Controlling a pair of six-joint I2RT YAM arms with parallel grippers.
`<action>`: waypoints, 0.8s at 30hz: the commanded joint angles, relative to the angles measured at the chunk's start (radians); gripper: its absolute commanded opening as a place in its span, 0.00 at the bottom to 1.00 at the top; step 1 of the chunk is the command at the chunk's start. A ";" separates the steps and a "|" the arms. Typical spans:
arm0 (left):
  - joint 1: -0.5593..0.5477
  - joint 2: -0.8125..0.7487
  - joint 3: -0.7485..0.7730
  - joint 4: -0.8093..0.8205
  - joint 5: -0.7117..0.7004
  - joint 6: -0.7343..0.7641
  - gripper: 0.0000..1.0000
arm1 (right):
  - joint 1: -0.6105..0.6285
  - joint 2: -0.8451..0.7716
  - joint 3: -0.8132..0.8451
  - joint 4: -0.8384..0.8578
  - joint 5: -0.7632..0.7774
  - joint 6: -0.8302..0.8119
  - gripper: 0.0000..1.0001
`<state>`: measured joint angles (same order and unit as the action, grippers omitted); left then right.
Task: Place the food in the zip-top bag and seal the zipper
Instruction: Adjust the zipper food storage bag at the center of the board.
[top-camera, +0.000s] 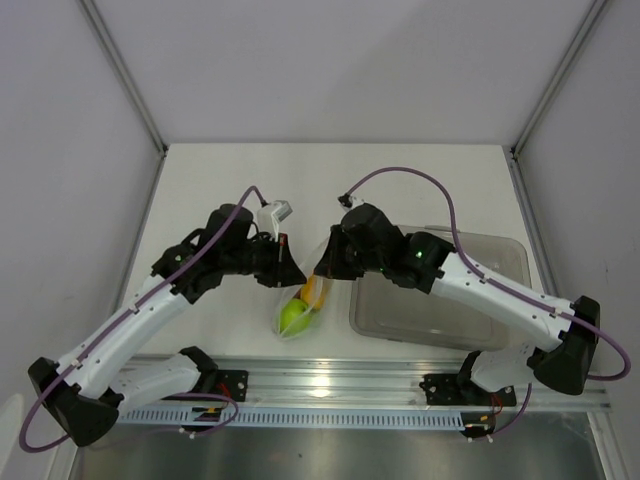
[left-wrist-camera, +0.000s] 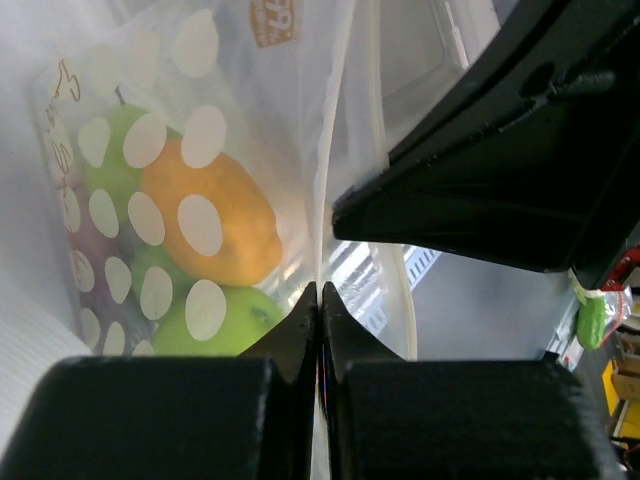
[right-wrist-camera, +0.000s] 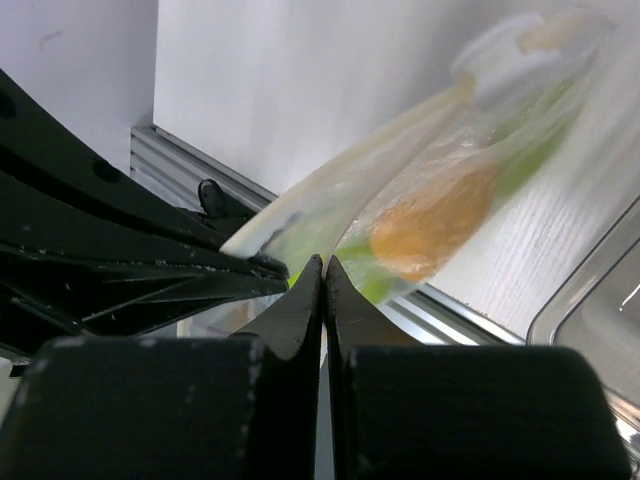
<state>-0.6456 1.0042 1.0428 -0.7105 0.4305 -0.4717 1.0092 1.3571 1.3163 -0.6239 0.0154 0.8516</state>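
The left tool (left-wrist-camera: 318, 292) and right tool (right-wrist-camera: 325, 264) each pinch the bag (left-wrist-camera: 250, 120) by its mouth edge; it hangs between them, food (left-wrist-camera: 210, 215) inside. Pull the edge taut, slide one pinch along it evenly.

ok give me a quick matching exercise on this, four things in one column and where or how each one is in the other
Things:
1 orange
2 tub
3 left gripper
4 zip-top bag

States:
a on the right side of the table
b shut on the bag's edge
c inside the bag, next to green fruit
d clear plastic with pale round dots

Pairs: 1-c, 2-a, 3-b, 4-d
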 joint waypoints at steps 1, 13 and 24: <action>-0.003 -0.042 -0.013 0.060 0.076 -0.005 0.01 | -0.006 0.007 0.058 0.020 0.021 -0.006 0.00; -0.003 -0.104 -0.029 0.106 0.077 -0.001 0.08 | 0.019 -0.004 0.017 0.038 0.109 0.113 0.00; -0.003 -0.062 -0.061 0.118 0.062 -0.021 0.22 | 0.069 0.054 0.000 0.124 0.149 0.251 0.00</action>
<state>-0.6456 0.9382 0.9928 -0.6182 0.4843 -0.4858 1.0695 1.3975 1.3224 -0.5560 0.1261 1.0454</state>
